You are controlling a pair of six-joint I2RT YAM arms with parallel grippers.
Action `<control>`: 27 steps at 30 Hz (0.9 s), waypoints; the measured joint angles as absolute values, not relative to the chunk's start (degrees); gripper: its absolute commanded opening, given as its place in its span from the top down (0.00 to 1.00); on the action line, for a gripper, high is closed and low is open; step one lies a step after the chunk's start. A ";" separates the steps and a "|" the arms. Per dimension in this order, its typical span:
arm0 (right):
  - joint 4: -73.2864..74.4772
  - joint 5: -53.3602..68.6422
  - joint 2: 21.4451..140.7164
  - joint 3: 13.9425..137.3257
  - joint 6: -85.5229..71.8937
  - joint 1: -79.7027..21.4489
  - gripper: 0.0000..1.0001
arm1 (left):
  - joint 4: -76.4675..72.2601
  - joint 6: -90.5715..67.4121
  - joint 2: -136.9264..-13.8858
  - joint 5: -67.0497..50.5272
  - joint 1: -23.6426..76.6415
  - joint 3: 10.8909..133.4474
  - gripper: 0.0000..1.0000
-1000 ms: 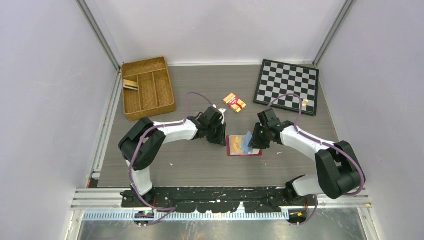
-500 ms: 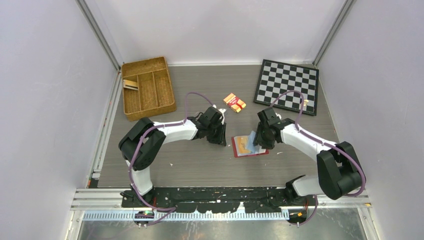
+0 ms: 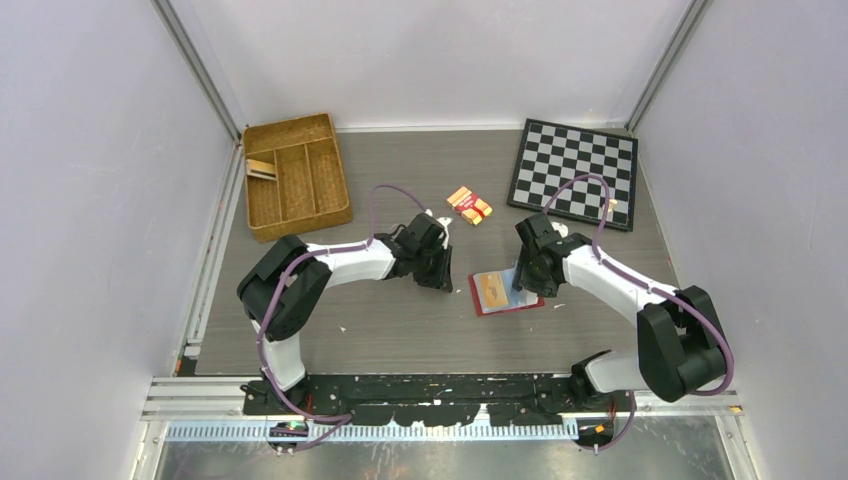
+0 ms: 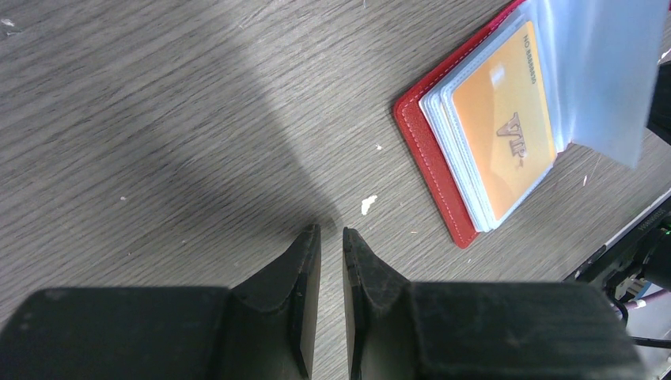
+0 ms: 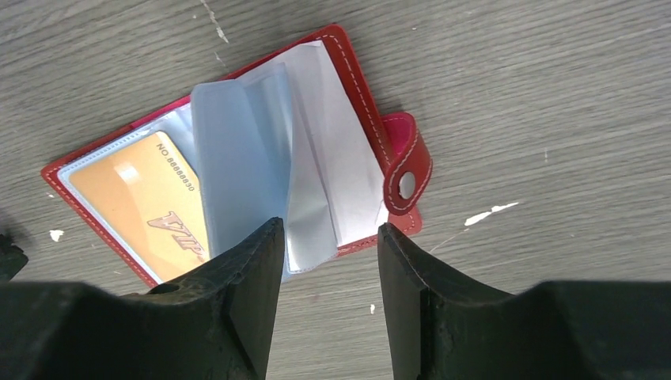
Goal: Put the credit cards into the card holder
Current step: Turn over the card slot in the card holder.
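The dark-red card holder (image 3: 479, 300) lies open on the table between my two grippers. An orange-yellow credit card (image 5: 150, 202) marked VIP sits in its left clear sleeve and also shows in the left wrist view (image 4: 502, 131). Other bluish sleeves (image 5: 245, 150) stand half lifted. The snap tab (image 5: 407, 166) points right. My right gripper (image 5: 328, 226) is open just over the holder's near edge and holds nothing; it is over the holder's right half in the top view (image 3: 523, 289). My left gripper (image 4: 331, 231) is shut and empty on bare table left of the holder (image 4: 423, 150).
An orange-and-red banded pack (image 3: 469, 205) lies behind the holder. A brown wicker divided tray (image 3: 296, 190) stands at the back left with a small tan piece in it. A chessboard (image 3: 575, 172) lies at the back right with a small tan piece on its right edge.
The card holder has slid a little to the right and turned slightly, with my right gripper moving right over it. The raised sleeve has dropped lower. The left arm has not moved.
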State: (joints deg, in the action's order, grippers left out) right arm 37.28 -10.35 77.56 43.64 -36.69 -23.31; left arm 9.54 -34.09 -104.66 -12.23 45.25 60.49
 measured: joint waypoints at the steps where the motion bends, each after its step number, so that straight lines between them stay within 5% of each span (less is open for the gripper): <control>1: 37.58 -10.68 77.52 43.70 -36.56 -23.31 0.48 | 9.52 -34.09 -104.66 -12.23 45.25 60.49 0.82; 27: 36.34 -8.47 78.76 44.40 -32.60 -23.31 0.30 | 8.80 -34.09 -104.66 -12.45 45.25 60.18 0.82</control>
State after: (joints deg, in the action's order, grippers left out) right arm 36.34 -8.47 78.76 44.40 -32.60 -23.31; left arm 8.80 -34.09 -104.66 -12.45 45.25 60.18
